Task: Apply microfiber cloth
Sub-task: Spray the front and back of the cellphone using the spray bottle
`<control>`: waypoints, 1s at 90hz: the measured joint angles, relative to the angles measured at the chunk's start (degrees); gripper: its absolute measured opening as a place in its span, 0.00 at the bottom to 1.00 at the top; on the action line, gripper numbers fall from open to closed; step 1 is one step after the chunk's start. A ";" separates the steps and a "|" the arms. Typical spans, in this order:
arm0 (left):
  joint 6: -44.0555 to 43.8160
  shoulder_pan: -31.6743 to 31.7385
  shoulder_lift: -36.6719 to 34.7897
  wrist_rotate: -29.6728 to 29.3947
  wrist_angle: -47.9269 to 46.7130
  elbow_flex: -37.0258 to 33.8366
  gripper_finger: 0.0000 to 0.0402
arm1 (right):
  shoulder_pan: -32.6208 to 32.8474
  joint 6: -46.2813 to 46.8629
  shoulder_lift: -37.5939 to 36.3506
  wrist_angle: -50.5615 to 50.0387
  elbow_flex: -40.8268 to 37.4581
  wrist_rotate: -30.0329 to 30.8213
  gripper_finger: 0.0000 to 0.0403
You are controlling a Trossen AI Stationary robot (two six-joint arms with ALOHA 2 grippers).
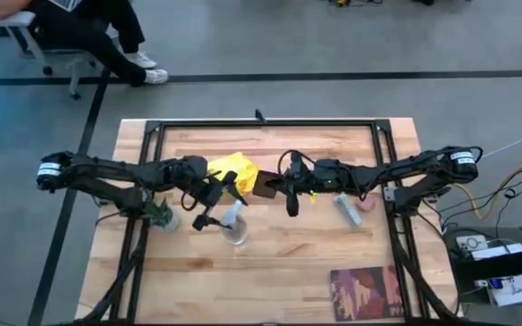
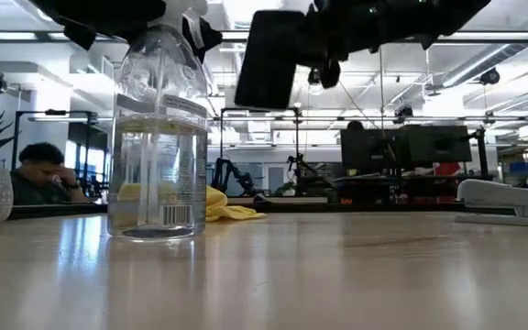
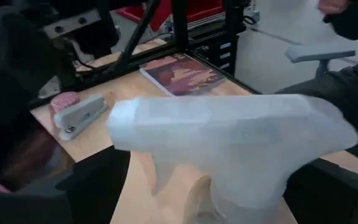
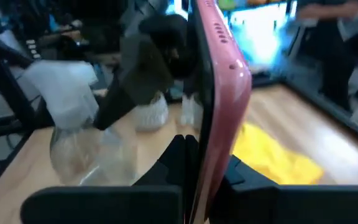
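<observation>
Room: open workshop with ceiling strip lights, monitors on far benches, and a seated person (image 2: 42,174) beyond the table's far-left corner.
Table: pale wooden butcher-block top (image 1: 270,272) inside a black metal frame; both dark arms reach in to meet near its middle.
Cloth: bright yellow soft microfiber cloth (image 1: 235,169) lies crumpled on the wood toward the far side, between the two grippers and just behind the bottle, untouched.
Bottle: clear plastic spray bottle (image 2: 159,137) stands upright, more than half full of liquid; the left gripper (image 1: 214,201) hovers at its white trigger head, and I cannot tell how its jaws are set.
Phone: black slab phone with a pink edge (image 4: 219,93) is clamped on edge in the right gripper (image 4: 188,163), held up off the table.
Doing it well: I'd judge the left arm should clear the bottle without tipping it, pinch a raised fold of the cloth, then wipe across the screen while the right arm keeps the phone steady.
</observation>
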 joint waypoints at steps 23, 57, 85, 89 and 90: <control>-0.23 0.02 -0.09 -0.85 -0.01 -0.20 0.87 | 0.14 -3.25 0.00 3.96 0.00 2.09 0.01; -0.36 0.00 0.07 -2.20 -1.14 -0.31 0.87 | 0.14 -6.52 0.00 6.87 0.02 2.09 0.01; -1.84 0.02 0.09 -2.34 -1.38 -0.33 0.87 | 0.14 -6.67 0.00 6.93 0.02 2.11 0.01; -1.84 0.02 0.09 -2.34 -1.40 -0.33 0.87 | 0.14 -6.69 0.31 7.09 0.02 2.11 0.01; -1.84 0.02 0.09 -2.34 -1.38 -0.33 0.87 | 0.14 -6.69 0.41 7.22 0.02 2.11 0.01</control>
